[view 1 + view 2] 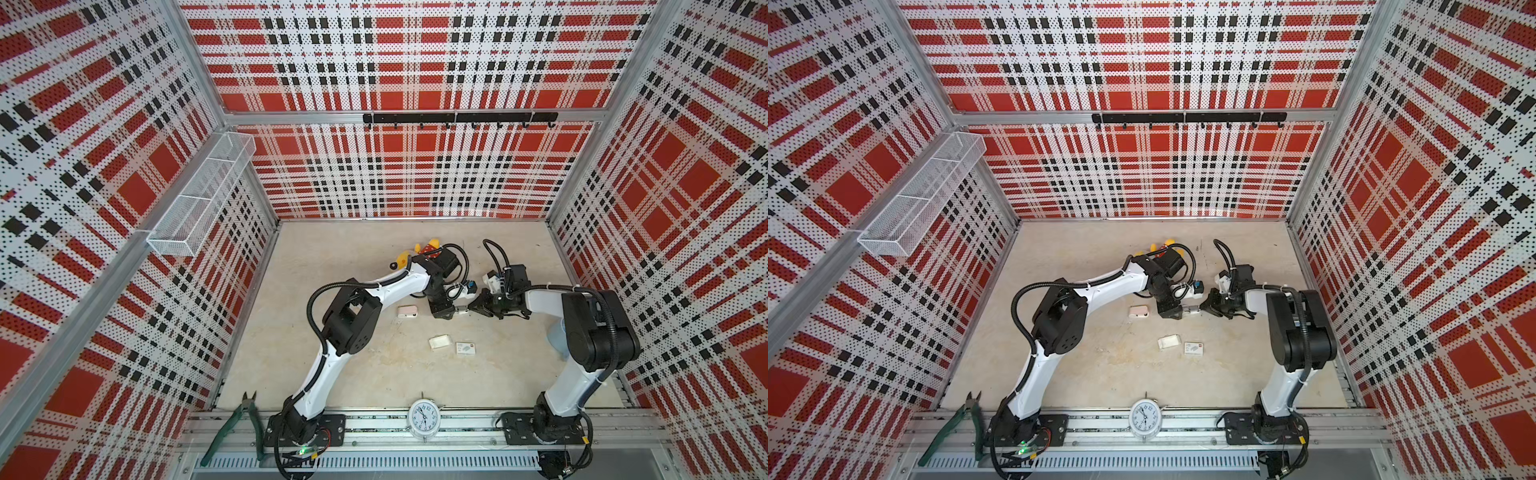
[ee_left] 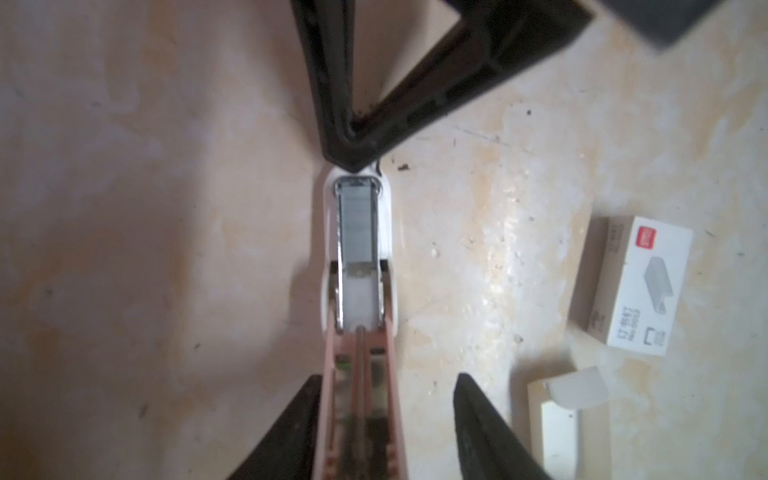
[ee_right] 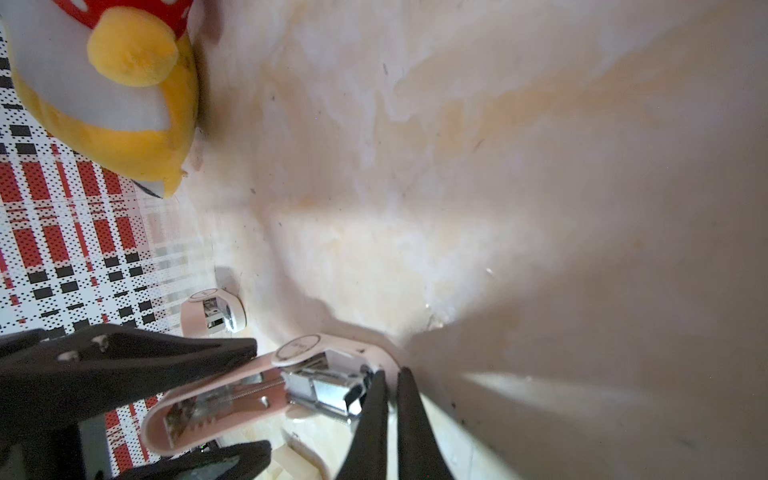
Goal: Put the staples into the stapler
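While the stapler [image 2: 387, 216] lies open on the worktop [image 2: 124, 208], look down the left wrist view. A grey strip of staples [image 2: 356, 224] sits in the metal channel, up at the front end, with bare channel behind it. That's the big step, and by my reading it's done.

The pink lid [image 2: 330, 374] is hinged open, not yet closed, and it runs between the fingers of the left gripper [image 2: 386, 376]. Those fingers stand apart. One is right at the lid's side and there's a clear gap to the other, so the left gripper is open around the lid and not clamping it.

Over at the front, the right gripper [image 2: 353, 153] has its fingers drawn together to a point, and that point touches the stapler's white nose. The right wrist view shows nothing between the tips that I can make out, so it looks like a steadying press, not a hold.

Off to the side, the staple box [image 2: 631, 286] and its white tray [image 2: 559, 419] lie on the worktop, apart from the action. A second stapler [image 3: 212, 309] lies nearby.

What's left, I'd say, is to bring the lid down until it snaps shut, then pull both grippers clear.
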Robot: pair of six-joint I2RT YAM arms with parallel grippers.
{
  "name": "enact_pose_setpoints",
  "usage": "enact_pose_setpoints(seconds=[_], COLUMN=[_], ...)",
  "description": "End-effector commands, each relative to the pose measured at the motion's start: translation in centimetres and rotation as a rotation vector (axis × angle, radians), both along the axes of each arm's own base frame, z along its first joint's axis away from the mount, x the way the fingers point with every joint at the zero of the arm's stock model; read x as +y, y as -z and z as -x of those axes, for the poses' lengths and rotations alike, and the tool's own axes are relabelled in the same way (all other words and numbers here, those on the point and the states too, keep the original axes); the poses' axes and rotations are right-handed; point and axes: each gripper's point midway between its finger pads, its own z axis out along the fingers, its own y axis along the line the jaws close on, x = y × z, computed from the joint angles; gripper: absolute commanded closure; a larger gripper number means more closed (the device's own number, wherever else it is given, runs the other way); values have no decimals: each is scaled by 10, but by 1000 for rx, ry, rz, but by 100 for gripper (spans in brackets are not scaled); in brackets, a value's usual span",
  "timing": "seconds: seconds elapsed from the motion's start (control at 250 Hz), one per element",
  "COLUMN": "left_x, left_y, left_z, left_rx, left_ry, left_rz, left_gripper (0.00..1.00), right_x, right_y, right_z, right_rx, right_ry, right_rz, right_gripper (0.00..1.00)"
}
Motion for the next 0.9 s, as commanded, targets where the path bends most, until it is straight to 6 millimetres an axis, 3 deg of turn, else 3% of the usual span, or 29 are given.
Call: enact_pose_setpoints(seconds=[0.0, 0.212, 0.368, 0.584, 0.74, 0.896], left_x=[-3, -2, -3, 0, 4, 4], left_y=[-41, -48, -44, -37, -36, -36], left_z=[-10, -8, -6, -4, -6, -6], left_rx=[-57, -59, -46, -38, -47, -41], left_ry=[-25, -39, -38, -38, -49, -53], left_rz=[102, 138, 140, 127, 125, 129], left_gripper=[46, 48, 57, 51, 53, 61], right_x=[2, 2, 3, 2, 2, 2], right_y=[6, 7, 7, 7, 8, 7], right_z=[-1, -2, -3, -3, -3, -3], right_rx=[1, 6, 6, 5, 7, 3], right_ry=[-24, -24, -26, -28, -27, -26], right_rz=[21, 23, 23, 25, 24, 24], right_gripper=[92, 92, 92, 92, 92, 92])
